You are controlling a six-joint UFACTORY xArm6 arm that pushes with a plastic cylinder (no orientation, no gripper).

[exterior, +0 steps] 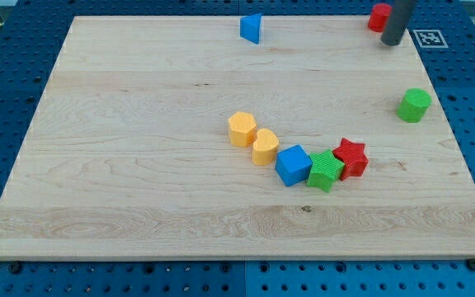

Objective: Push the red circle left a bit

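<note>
The red circle (378, 16) sits at the view's top right, at the board's far edge, partly hidden by the rod. My tip (393, 42) is just to the right of and a little below the red circle, touching or nearly touching it. A red star (351, 157) lies at the lower right of centre, next to a green star (326, 171) and a blue cube (293, 164).
A yellow hexagon (242, 129) and a yellow heart (264, 146) sit near the centre. A blue triangle (251, 27) is at the top centre. A green cylinder (414, 105) is at the right. The wooden board (138, 165) ends near the red circle.
</note>
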